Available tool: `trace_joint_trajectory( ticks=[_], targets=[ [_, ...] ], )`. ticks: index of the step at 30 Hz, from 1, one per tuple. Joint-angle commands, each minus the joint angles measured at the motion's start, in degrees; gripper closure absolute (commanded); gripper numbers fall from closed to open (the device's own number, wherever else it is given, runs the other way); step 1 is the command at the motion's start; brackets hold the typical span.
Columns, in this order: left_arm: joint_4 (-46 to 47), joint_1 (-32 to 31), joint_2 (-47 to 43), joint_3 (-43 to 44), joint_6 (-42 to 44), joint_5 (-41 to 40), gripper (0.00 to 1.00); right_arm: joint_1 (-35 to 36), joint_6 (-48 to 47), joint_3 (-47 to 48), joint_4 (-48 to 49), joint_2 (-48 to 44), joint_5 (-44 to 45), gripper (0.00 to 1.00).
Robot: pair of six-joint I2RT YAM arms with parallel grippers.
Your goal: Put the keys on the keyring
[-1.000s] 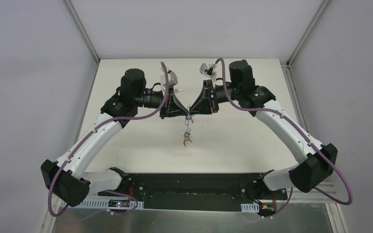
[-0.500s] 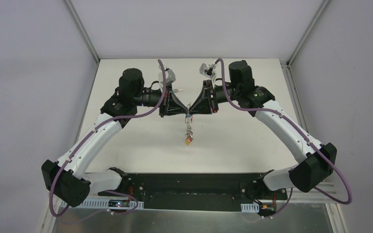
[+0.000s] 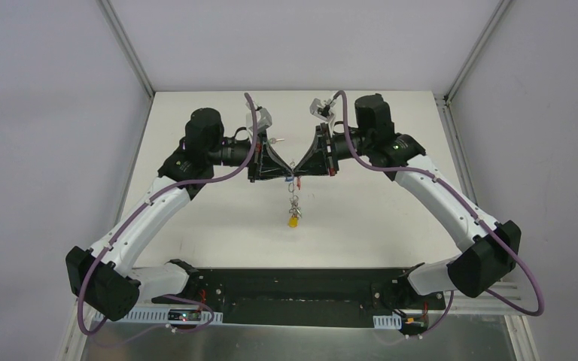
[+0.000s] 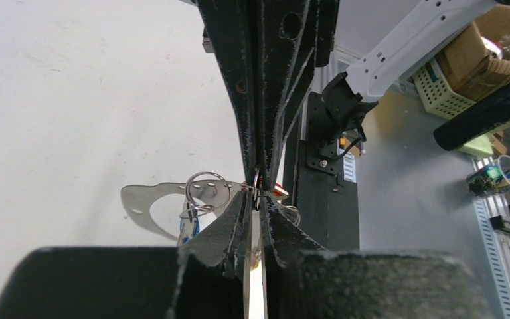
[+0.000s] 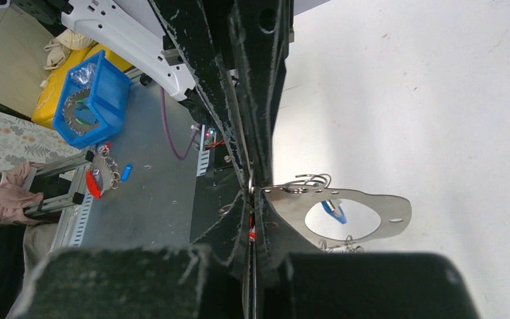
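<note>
- One bunch of keys (image 3: 292, 204) dangles over the middle of the table (image 3: 218, 222), its yellow tag (image 3: 293, 221) lowest.
- Just beyond, the left gripper (image 3: 288, 178) and right gripper (image 3: 295, 177) meet tip to tip, only the right clamped tight on the bunch's top.

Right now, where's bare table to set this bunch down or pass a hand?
Bare table left of the hanging keys, up to the left arm and black base bar; same on the right. Crowded at centre, where left tool and right tool meet above them.

White table (image 3: 218, 226), blue bin (image 5: 114, 93), cardboard box (image 4: 478, 46) beyond.
</note>
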Motion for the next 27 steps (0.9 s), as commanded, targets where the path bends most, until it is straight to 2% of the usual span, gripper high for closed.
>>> trace_joint_trajectory(
  ticks=[1,6,8,11,22,27],
  targets=[
    [-2.8,1.0,-2.1,2.4,6.8,1.3,0.86,0.6,-4.4,2.3,-3.9,-0.3,-0.8,1.0],
    [-17.7,1.1,-2.1,9.6,19.7,-0.1,0.64,2.5,-9.7,2.3,-8.7,0.4,1.4,1.0],
    [-20.4,1.0,-1.5,11.1,22.3,-0.3,0.57,3.1,-10.0,2.3,-8.9,0.9,1.4,1.0],
    [-22.2,0.6,-0.4,12.2,24.5,-0.3,0.52,3.8,-10.0,2.7,-8.9,1.6,1.3,1.0],
    [-27.2,-3.1,3.9,13.5,32.1,0.2,0.48,4.2,-8.6,2.4,-7.4,1.9,-0.5,1.0],
    [-29.6,-4.2,5.7,14.2,33.7,-0.1,0.54,4.2,-8.5,1.8,-7.1,1.5,-0.3,1.0]
  ],
)
